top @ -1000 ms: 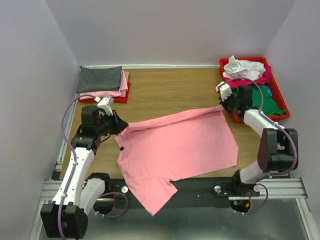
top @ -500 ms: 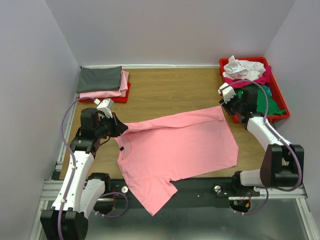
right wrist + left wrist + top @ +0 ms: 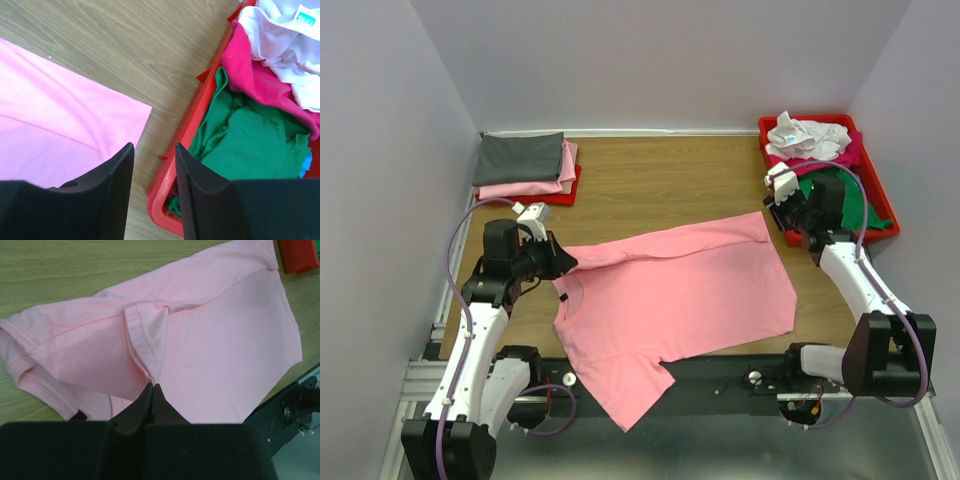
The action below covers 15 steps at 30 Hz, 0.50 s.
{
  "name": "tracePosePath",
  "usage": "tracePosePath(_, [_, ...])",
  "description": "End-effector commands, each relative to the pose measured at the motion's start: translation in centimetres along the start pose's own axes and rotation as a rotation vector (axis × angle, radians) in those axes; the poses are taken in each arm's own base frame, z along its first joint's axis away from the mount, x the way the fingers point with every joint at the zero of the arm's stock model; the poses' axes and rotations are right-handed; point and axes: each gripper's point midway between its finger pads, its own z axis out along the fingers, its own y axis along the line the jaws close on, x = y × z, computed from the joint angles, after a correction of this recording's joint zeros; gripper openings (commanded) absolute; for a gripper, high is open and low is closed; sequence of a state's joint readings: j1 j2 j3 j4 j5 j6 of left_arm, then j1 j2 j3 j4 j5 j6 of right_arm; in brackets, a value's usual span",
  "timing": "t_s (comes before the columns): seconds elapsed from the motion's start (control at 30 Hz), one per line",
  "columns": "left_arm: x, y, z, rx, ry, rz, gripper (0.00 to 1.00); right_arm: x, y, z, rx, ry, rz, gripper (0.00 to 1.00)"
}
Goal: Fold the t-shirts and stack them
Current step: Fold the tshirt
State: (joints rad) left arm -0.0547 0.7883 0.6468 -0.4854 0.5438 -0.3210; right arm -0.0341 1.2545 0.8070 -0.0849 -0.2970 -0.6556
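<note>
Pink t-shirt (image 3: 670,290) lay spread across the wooden table (image 3: 660,175), mostly flat, with its collar toward my left arm and one corner hanging over the near edge above the black rail. A long ridge of cloth ran along its far edge. A small dark tag (image 3: 563,298) showed at the collar.

My left pincer (image 3: 563,262) was clamped tight on that shirt. In the left wrist view the two black fingers met with no gap, pinching a raised fold of pink cloth at a hemmed seam right at their tips.

My right pincer (image 3: 154,160) stood with its jaws apart and nothing between them. It hung over bare wood between the shirt's far right corner and the red tray (image 3: 865,236), touching neither as far as I could see. That corner of the shirt lay flat on the table just beside the tray.

In the tray a green t-shirt (image 3: 245,135), a magenta t-shirt (image 3: 260,85) and a white t-shirt (image 3: 285,35) sat crumpled together.

At the far left, a folded dark grey t-shirt (image 3: 520,158) rested on top of folded pink cloth (image 3: 525,187) on a second red tray (image 3: 575,185).
</note>
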Motion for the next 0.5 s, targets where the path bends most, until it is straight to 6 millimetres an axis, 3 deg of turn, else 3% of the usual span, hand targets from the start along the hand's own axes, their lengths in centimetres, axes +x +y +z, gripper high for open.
tracePosePath(0.0, [1.6,-0.3,-0.1,0.029,0.056,-0.003,0.0,0.5,1.3,-0.6,-0.04,0.004,0.054,0.46])
tracePosePath(0.2, [3.6,-0.5,0.1,0.045,0.124,-0.026,0.02,-0.1,1.5,-0.9,-0.048,-0.014,0.075,0.46])
tracePosePath(0.23, [3.8,-0.6,0.0,0.048,0.132,-0.034,0.05,-0.1,1.5,-0.9,-0.049,-0.014,0.078,0.46])
tracePosePath(0.33, [4.4,-1.5,-0.4,0.086,0.147,-0.029,0.28,-0.5,1.4,-1.2,-0.045,-0.024,0.084,0.46])
tracePosePath(0.47, [3.9,-3.2,-1.1,0.151,0.139,0.002,0.34,-0.6,1.6,-1.5,-0.049,-0.029,0.091,0.46])
